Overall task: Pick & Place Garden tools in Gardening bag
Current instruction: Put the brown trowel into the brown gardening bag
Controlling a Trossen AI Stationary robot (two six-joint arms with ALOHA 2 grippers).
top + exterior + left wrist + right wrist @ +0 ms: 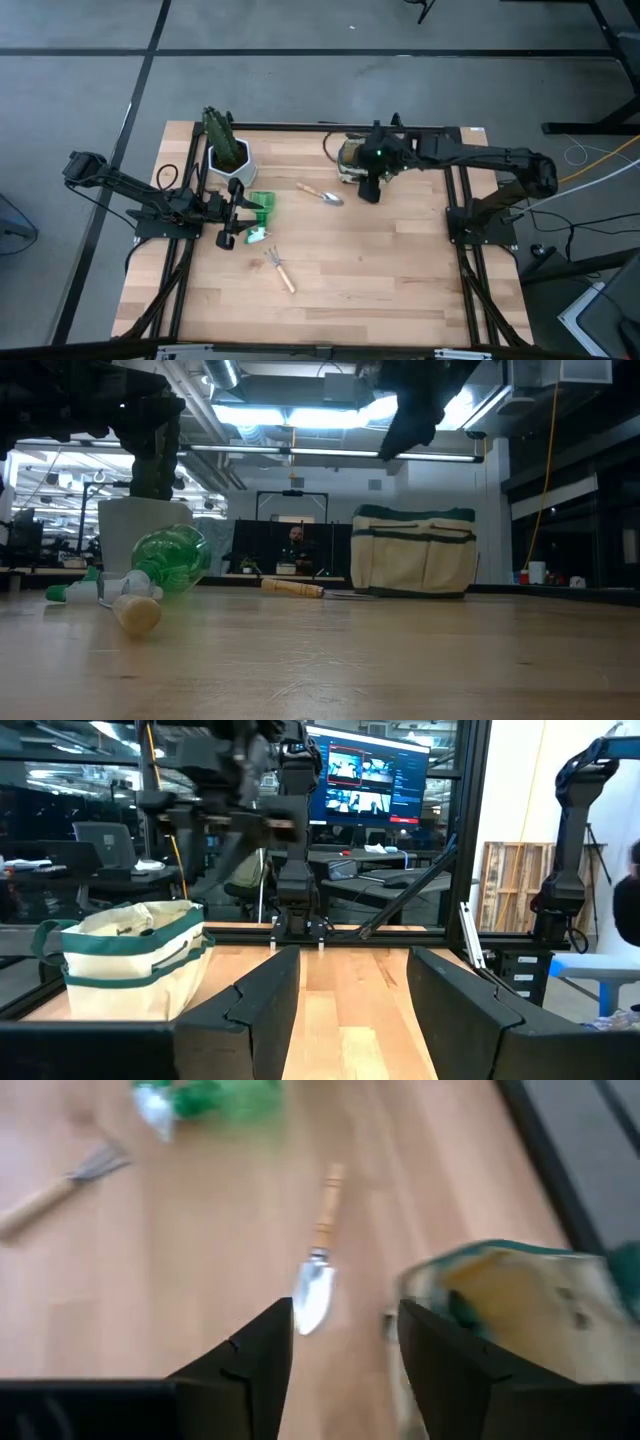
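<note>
With the trowel lying nearest, the right claw is hovering open and empty beside the bag, and should be descending squarely over the trowel handle; the left claw is waiting, open.

The table is pale wood in jointed strips, smooth with a soft sheen. The gardening bag is soft beige canvas, matt, with dark green cloth trim. The trowel has a bright, shiny metal blade and a light wooden handle; the rake pairs metal prongs with wood too. The green-and-white item looks glossy, see-through plastic (its white end duller). The pot is smooth white.
</note>
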